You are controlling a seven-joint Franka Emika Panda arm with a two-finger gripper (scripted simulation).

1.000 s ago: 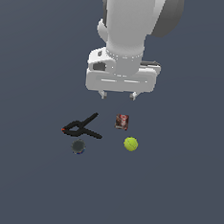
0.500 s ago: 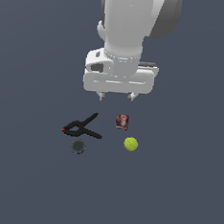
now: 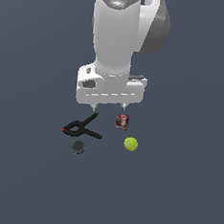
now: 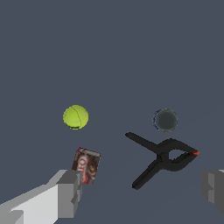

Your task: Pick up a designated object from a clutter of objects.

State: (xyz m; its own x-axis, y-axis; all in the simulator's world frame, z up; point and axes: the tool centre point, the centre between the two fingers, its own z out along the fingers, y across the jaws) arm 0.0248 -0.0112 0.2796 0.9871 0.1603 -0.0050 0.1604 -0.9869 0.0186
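Observation:
The designated object, a small squat can (image 3: 78, 146) with a dark grey top and a blue side, stands on the floor just in front of the black spring clamp (image 3: 82, 129). In the wrist view the can (image 4: 166, 120) sits beyond the clamp (image 4: 164, 157), whose red tip shows. My gripper (image 3: 109, 107) hangs open above the clutter of objects, over the gap between clamp and dark-red box (image 3: 122, 121), with nothing between its fingers (image 4: 65, 192). It touches none of the items.
A yellow-green tennis ball (image 3: 131, 144) lies toward the exterior view's right of the can, near the box. In the wrist view, ball (image 4: 75, 117) and box (image 4: 86, 165) lie close to one finger. Plain dark grey floor surrounds everything.
The gripper has come down toward the items and shifted slightly to the exterior view's left. The objects have not moved.

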